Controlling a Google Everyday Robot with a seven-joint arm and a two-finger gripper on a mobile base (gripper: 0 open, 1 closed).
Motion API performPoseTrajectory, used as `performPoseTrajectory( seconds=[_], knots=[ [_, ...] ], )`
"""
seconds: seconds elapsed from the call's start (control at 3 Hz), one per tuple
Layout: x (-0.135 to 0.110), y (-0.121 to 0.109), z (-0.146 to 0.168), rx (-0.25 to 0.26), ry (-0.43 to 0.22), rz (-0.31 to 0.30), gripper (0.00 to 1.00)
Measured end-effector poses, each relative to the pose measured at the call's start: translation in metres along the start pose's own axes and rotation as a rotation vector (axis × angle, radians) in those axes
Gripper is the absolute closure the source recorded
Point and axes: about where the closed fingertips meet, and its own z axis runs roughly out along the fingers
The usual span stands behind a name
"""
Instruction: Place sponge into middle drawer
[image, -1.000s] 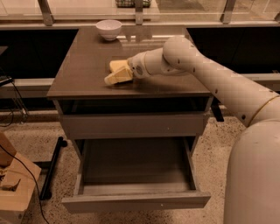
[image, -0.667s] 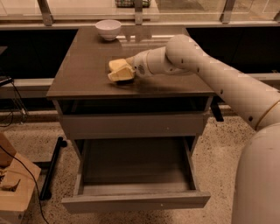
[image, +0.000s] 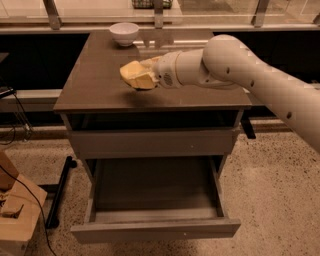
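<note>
The gripper (image: 144, 76) is hanging just above the middle of the counter (image: 90, 87), reaching in from the counter's right side at the end of a thick white arm (image: 240, 65). Its fingers (image: 151, 64) are closing on the sponge (image: 132, 75) and holding it. The sponge is showing as a pale yellow lump sticking out toward the counter's left edge. It is sitting slightly off the counter rather than lying flat on it, and it is casting a dark shadow onto the surface right beneath it. A white bowl (image: 124, 33) is standing upright near the counter's back edge, toward the left corner, well apart from the sponge. Directly under the counter, the top drawer (image: 150, 143) is showing its plain flat front, with a dark gap between it and the counter. Below that, the middle drawer (image: 155, 229) is standing pulled far out toward the camera, well forward of the counter's front edge, and nothing is lying inside it. On the speckled floor (image: 275, 175) to the left of the counter, a cardboard box (image: 17, 210) is sitting, with a thin dark cable (image: 30, 207) running across it. A black bar (image: 60, 190) is leaning low between that box and the counter's left side.
</note>
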Motion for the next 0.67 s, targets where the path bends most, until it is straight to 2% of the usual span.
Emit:
performPoseTrajectory(
  seconds=[0.33,0.67],
  knots=[
    [-0.023,0.038,-0.036,-0.046,-0.043,-0.078,1.00],
    [-0.014,0.099,-0.094,-0.178,-0.024,-0.186,1.00]
  ],
)
